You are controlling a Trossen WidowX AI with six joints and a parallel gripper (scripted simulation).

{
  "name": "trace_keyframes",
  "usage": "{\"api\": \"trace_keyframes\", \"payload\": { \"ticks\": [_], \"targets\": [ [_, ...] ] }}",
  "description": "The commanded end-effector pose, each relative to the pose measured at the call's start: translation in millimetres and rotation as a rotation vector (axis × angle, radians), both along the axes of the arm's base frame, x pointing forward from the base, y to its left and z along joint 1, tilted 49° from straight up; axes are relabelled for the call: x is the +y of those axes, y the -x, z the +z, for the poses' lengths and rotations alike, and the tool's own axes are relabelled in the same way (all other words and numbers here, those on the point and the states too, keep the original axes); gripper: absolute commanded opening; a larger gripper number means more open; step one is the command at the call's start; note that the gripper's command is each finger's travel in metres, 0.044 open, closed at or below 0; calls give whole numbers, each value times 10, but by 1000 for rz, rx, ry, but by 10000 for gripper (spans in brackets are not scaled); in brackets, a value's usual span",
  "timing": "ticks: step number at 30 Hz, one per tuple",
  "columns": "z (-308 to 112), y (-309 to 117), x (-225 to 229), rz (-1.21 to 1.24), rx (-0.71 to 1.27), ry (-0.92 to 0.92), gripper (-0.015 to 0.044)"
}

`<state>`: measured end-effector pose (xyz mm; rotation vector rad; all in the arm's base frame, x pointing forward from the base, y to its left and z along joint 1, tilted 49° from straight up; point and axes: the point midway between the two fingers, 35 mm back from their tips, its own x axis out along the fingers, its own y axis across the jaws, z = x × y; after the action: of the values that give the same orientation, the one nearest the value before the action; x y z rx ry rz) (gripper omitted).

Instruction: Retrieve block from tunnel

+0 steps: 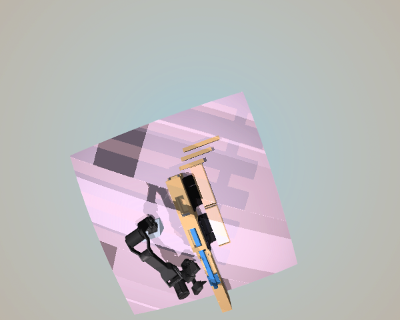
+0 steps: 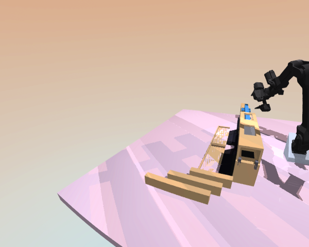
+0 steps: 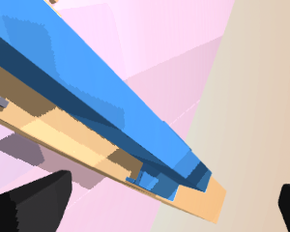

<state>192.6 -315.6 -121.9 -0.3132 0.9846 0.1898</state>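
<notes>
Small block location is hard to judge: it is hidden in every view, and the tunnel's roof and walls conceal much of the inside. The gripper has its jaws wide apart with nothing between them, raised just beside the outer end of the blue handle. Ahead of the jaws, the handle runs lengthwise along a narrow tan ledge, which reaches past the handle's outer end. Farther from the jaws stands the tan tunnel, with blue showing through the roof opening nearer them. Along the tunnel's side away from the arm are two black blocks, and beyond those, two flat panels end to end. Farthest from the jaws, three tan bars lie roughly parallel on the pink table, near the tunnel's far end. The nearest bar is close to a panel's end.
</notes>
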Motion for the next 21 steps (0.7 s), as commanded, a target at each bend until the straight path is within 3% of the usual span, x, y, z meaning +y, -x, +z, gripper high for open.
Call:
{"api": "trace_keyframes", "payload": {
  "ticks": [1, 10, 21],
  "targets": [
    [566, -361, 303, -14, -43, -183, 440],
    [1394, -669, 1045, -53, -22, -539, 440],
    [2412, -709, 1981, -146, 107, -964, 440]
  ]
}}
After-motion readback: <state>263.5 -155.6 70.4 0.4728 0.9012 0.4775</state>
